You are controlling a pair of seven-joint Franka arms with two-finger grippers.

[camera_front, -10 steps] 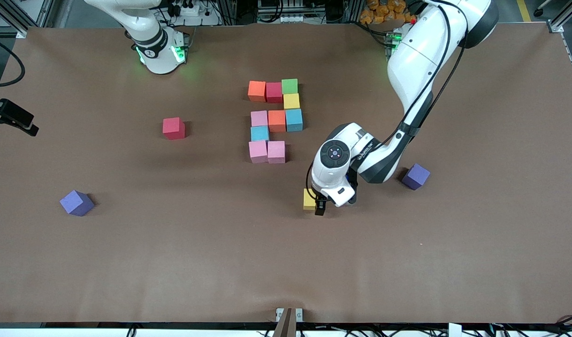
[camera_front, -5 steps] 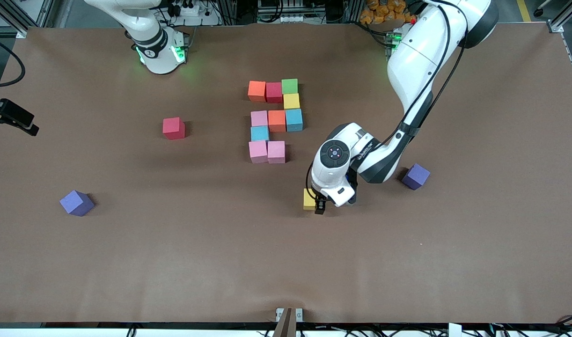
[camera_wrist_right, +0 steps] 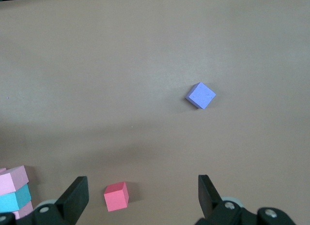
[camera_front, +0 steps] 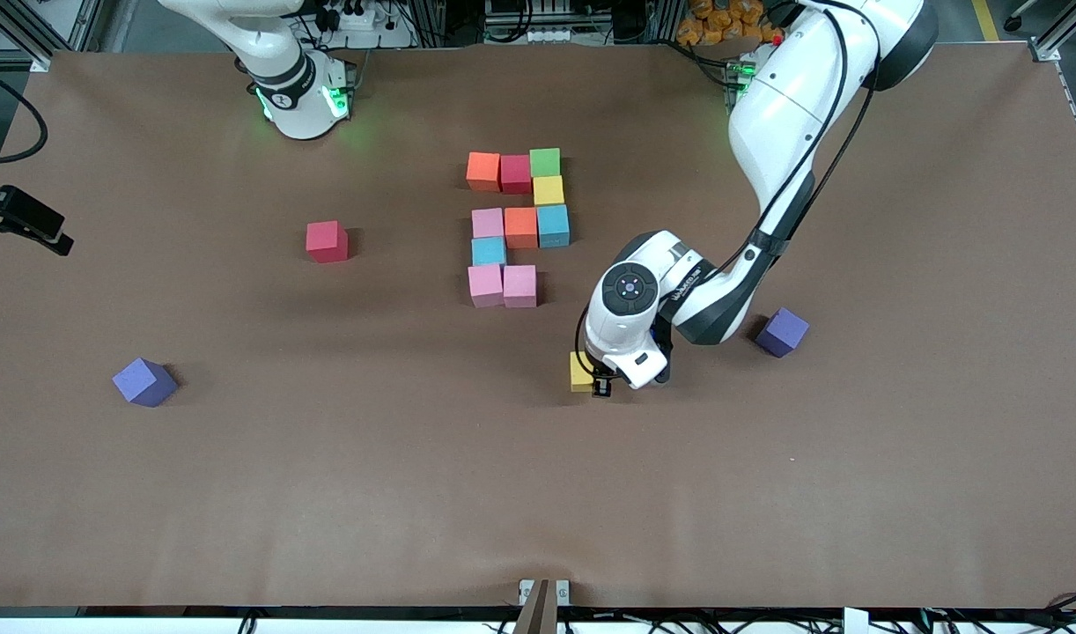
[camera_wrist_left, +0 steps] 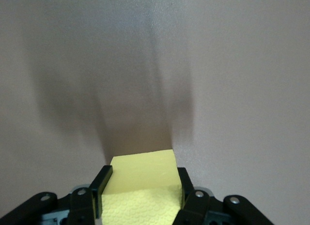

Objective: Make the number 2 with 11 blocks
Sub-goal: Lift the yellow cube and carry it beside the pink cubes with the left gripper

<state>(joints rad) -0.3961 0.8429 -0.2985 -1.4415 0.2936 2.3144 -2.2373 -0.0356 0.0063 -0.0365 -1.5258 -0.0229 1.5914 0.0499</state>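
The brown tabletop (camera_front: 239,493) carries everything, and the biggest thing over it is the left arm, which reaches from its base down toward the middle of the surface, while the right arm waits up over its own end, its right gripper (camera_wrist_right: 143,196) with fingers spread wide and empty above a loose red block (camera_wrist_right: 116,196) and a purple cube (camera_wrist_right: 201,95). Next in size is the number 2 (camera_front: 519,231), lying partly built near the centre: orange, dark pink and green along the row nearest the bases, a yellow under the green, then pink, orange and light blue across the middle, a light blue below the pink, and two pink blocks starting the last row. That makes ten, so the closing corner of that last row, beside the second pink, is still bare. A second purple cube (camera_front: 782,331) sits toward the left arm's end. Smallest of all, the yellow block (camera_front: 581,372) rests on the tabletop nearer the front camera than the digit, and the left gripper (camera_wrist_left: 140,188) has its fingers pressed against two sides of it. The step in hand looks like the pickup of the final piece; next it calls for a lift, a carry over to the bare corner, and a placement flush against the pink block.
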